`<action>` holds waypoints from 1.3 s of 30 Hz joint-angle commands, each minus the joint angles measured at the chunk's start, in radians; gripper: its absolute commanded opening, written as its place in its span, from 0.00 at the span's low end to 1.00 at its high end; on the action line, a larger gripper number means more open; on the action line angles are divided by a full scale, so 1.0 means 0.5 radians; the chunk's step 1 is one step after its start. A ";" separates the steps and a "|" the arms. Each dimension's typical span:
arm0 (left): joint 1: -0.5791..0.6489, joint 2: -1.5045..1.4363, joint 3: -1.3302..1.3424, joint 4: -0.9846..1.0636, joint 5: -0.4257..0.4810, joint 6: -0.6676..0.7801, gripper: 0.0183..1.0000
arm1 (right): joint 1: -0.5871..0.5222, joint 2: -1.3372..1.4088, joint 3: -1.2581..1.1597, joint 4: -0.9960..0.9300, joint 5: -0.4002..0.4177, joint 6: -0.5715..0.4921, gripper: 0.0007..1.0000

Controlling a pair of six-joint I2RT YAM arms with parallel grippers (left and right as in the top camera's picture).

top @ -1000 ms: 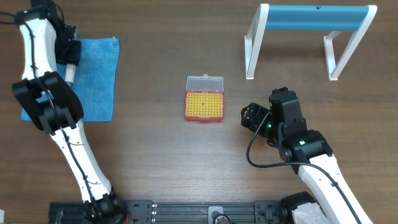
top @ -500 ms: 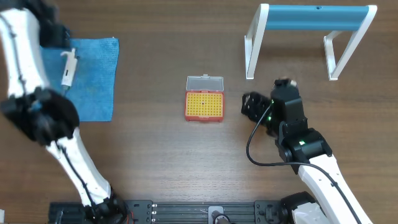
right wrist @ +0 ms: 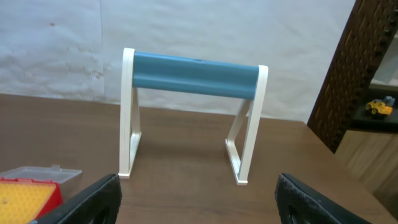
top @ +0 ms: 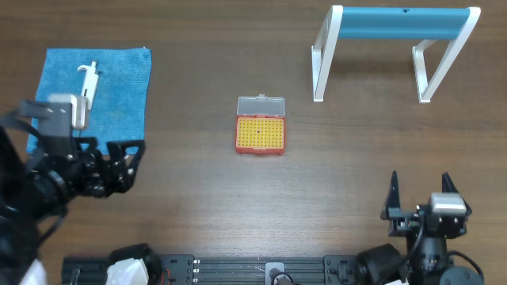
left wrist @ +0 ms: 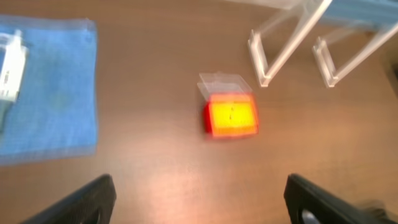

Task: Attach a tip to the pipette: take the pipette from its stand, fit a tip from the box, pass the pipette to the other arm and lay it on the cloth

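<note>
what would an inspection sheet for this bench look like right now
surface: brown wooden table, bare between the items
job's things: pipette lies on the blue cloth; tip box mid-table, lid open; stand holds nothing
clutter: nothing seen
grippers: left gripper open, holding nothing, near the cloth; right gripper open, holding nothing, facing the stand
cables: nothing seen lying on the table
surroundings: white wall, dark pegboard beside it

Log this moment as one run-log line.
pipette: lying on blue cloth | tip box: open, mid-table | pipette stand: far right | left gripper: open | right gripper: open
</note>
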 commanded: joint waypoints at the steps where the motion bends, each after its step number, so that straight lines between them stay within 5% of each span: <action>1: -0.006 -0.637 -1.003 0.909 0.220 -0.518 0.87 | 0.007 0.042 -0.322 0.286 -0.024 0.124 0.80; 5: -0.007 -0.790 -1.713 1.412 0.224 -0.586 0.87 | 0.006 0.042 -0.711 0.974 -0.207 0.137 0.80; 8: -0.006 -0.717 -2.056 1.936 0.404 -0.681 0.87 | 0.006 0.042 -1.110 1.436 -0.430 0.178 0.80; 11: -0.006 -0.613 -2.056 1.975 0.341 -0.484 0.87 | 0.006 0.042 -1.126 1.291 -0.451 0.177 0.80; 17: -0.007 -0.320 -2.058 1.975 0.550 -0.337 0.79 | 0.006 0.047 -1.321 1.293 -0.895 0.281 0.80; 23: -0.006 -0.236 -2.065 1.923 0.594 -0.101 0.66 | 0.006 0.047 -1.321 1.286 -0.836 0.333 0.80; 26: -0.002 -0.501 -2.087 1.439 0.569 0.273 0.56 | 0.006 0.047 -1.321 1.286 -0.824 0.333 0.80; 34: -0.001 -1.009 -2.869 2.418 0.526 -0.220 0.52 | 0.006 0.047 -1.321 1.286 -0.824 0.333 0.80; 39: -0.001 -1.005 -3.092 2.633 0.445 -0.301 0.52 | 0.006 0.048 -1.321 1.286 -0.824 0.333 0.80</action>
